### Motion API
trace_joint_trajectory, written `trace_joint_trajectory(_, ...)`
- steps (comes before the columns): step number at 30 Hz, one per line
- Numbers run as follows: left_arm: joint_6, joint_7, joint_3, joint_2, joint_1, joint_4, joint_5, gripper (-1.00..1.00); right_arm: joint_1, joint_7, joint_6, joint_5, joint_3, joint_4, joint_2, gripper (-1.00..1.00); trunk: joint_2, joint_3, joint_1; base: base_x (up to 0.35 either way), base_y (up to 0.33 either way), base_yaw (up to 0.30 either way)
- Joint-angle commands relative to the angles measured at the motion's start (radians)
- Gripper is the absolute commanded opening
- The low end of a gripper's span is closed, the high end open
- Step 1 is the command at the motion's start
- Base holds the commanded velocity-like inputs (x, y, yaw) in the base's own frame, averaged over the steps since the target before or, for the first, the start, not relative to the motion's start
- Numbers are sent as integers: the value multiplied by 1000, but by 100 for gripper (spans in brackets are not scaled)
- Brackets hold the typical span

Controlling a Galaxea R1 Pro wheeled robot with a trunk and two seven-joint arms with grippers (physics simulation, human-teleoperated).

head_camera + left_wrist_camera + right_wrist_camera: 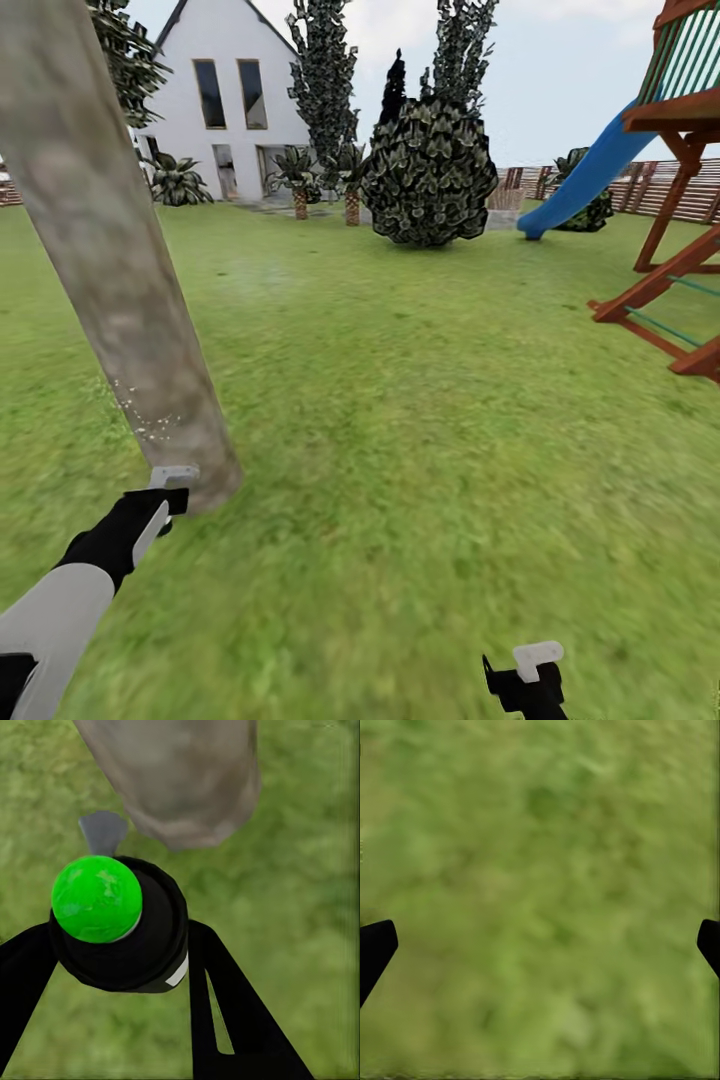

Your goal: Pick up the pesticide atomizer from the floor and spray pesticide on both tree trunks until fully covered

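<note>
Left gripper [120,945] pinches round black sprayer [120,926], green dome-capped, beside mottled cylindrical trunk [110,260]; right gripper [540,945] spread over grass [540,832].

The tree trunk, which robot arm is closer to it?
Left. The left gripper sits right at the base of the tree trunk, its fingers holding the atomizer. The right gripper hangs over open grass, well off to the side.

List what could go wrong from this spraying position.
1. Pale speckles sit low on the tree trunk; from this spot its upper part and far side may stay uncovered.
2. The pesticide atomizer in the left gripper sits very near the bark, so a forward move could bump it.
</note>
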Motion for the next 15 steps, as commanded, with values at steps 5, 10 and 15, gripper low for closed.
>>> trace_joint_trajectory(5, 17, -1, 0, 3, -3, -110, -2, -100, -1, 0, 0, 0, 0, 0, 0, 100, 0, 0, 0, -224, -191, 264)
trace_joint_trajectory(10, 141, -4, -2, -1, -23, -210, -9, -100, 0, 0, 0, 0, 0, 0, 0, 100, 0, 0, 0, -34, -23, 187)
trace_joint_trajectory(15, 240, -4, -2, 5, -125, -257, -11, -100, 0, 0, 0, 2, 0, 1, -1, 100, 0, 0, 0, -1, 0, 8)
